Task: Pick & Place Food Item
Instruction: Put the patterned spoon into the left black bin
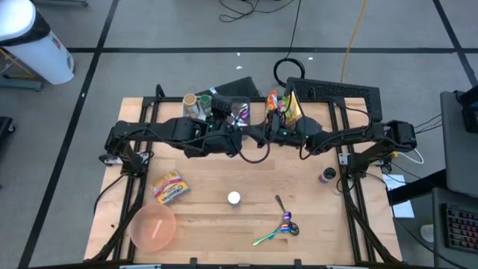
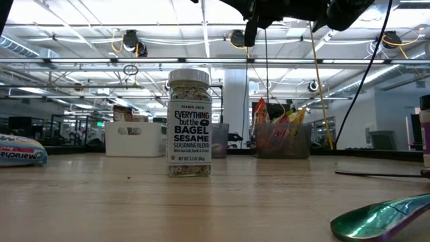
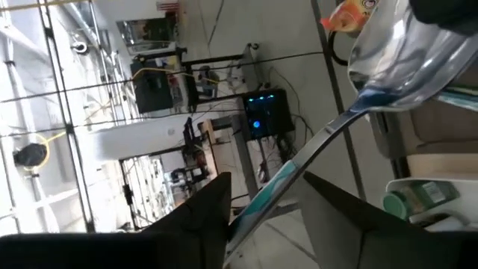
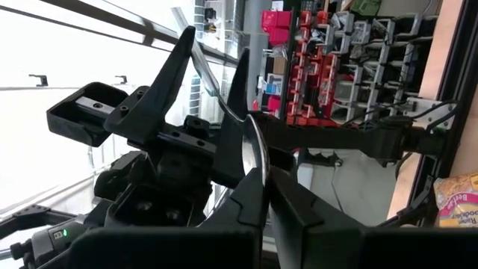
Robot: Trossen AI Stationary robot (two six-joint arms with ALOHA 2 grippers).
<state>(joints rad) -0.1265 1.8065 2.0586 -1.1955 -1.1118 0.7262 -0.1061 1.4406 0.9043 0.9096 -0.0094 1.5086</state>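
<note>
The thing in hand is a spoon (image 3: 403, 52), not food. It hangs in the air over the back middle of the bench (image 1: 314, 217), between the two arms where they meet. The right pincer (image 4: 263, 175) is clamped tight on the thin edge at the spoon's bowl end. The left pincer (image 3: 265, 187) stands partly wide, with the handle running loose between its fingers. This looks like a handover to the right arm.

The food lies apart from this. A seasoning jar (image 1: 234, 198) stands upright at mid-bench, and a snack packet (image 1: 169, 187) lies flat to its left. Which of them the task means I cannot tell.

To finish the step well, the left arm should draw straight back along the handle. Its fingers should stay clear until the handle is free, so the spoon is not twisted in the right arm's narrow grip. That grip is on a slick, curved edge, so a nudge could tip the spoon out.

There is open room below and toward the front. The jar, a pink bowl (image 1: 153, 226) at the front left and two loose spoons (image 1: 284, 224) at the front right sit well apart. Bins of bagged goods (image 1: 291, 108) crowd the back edge just behind the pincers.
</note>
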